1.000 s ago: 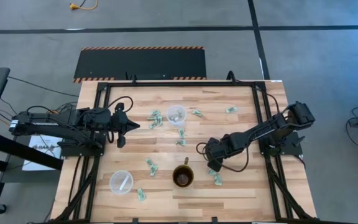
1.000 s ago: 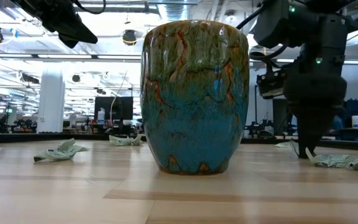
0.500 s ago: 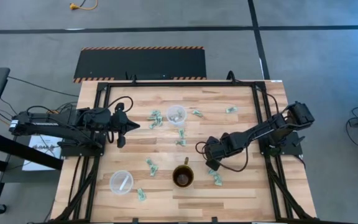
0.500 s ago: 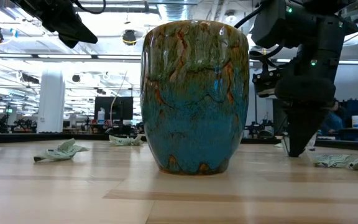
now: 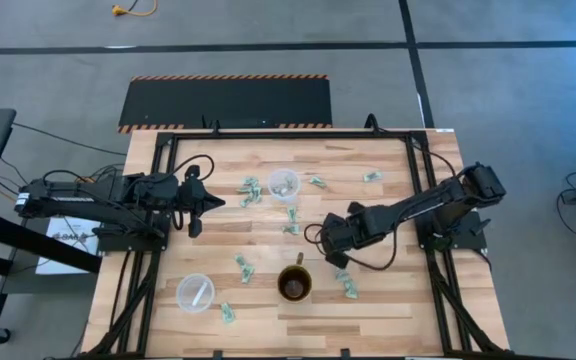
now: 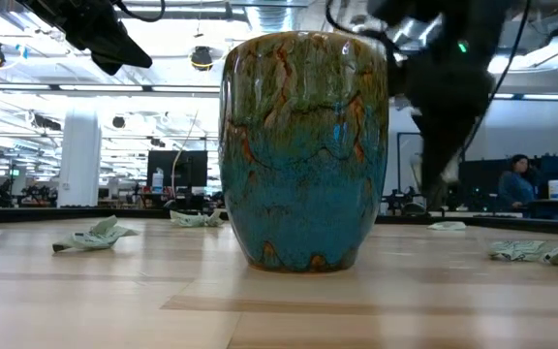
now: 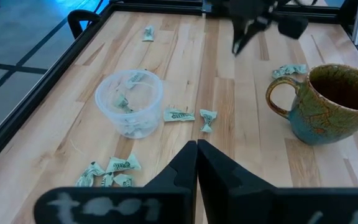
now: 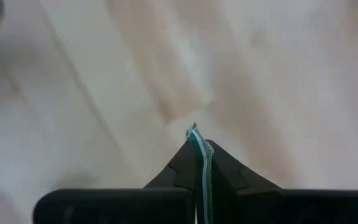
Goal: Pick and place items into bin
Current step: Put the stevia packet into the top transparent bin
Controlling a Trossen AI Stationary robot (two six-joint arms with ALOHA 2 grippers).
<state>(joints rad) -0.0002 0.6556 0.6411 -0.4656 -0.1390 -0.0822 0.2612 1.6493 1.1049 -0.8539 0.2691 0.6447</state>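
Observation:
Small pale green-and-white items lie scattered on the wooden table [image 5: 388, 300]: a cluster [image 5: 249, 188], two [image 5: 291, 222] below the bin, others [image 5: 348, 287] beside the mug [image 5: 294, 284]. The clear round bin [image 5: 284, 184] holds a few items [image 7: 124, 102]. My right gripper [image 5: 330, 240] hangs above the table, to the right of the mug and a little farther back, shut on one item [image 8: 199, 149]. My left gripper [image 5: 218, 203] hovers shut at the table's left, holding nothing. My right gripper pinches a thin green-and-white item between its two fingers; only its edge [image 8: 197, 142] shows at the fingertips. The fingers [image 6: 436, 173] point down from above. The item is lifted clear of the table.
A second clear cup [image 5: 195, 292] stands near the front left. In the low view the mug [image 6: 304, 150] fills the middle, with items [image 6: 541, 252] lying to its right. A black frame [image 5: 158, 200] runs along the table's sides. A person [image 6: 519, 182] stands in the room behind.
My right gripper has shut on an item on the table beside the mug, then risen and moved toward the table's left and far edge, carrying the item clear of the wood.

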